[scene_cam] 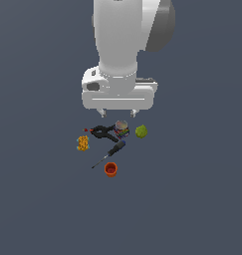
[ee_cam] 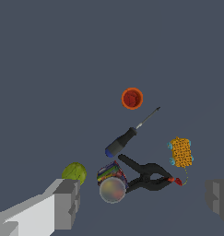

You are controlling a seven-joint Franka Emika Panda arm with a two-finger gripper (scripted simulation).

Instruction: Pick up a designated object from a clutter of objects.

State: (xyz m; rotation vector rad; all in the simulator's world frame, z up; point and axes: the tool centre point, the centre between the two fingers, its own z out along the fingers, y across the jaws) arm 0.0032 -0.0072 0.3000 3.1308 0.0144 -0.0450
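No writing can be read anywhere; the multicoloured can carries bands of colour on its side, but any lettering is too small to make out. There is one of each thing, six in all. One black spring clamp lies flat on the dark floor, its two long handles splayed toward the can and its small red-orange tips pointing toward the one yellow perforated piece, which sits just beside those tips on the exterior view's left of the group. The can stands upright, touching or nearly touching the clamp's handles. One green ball rests on the exterior view's right of the can, a little apart. One screwdriver with a dark handle and thin shaft lies aslant near the clamp, and one orange cup stands open side up beside the shaft. The gripper hangs above the clamp and can, its fingers spread wide apart and holding nothing.
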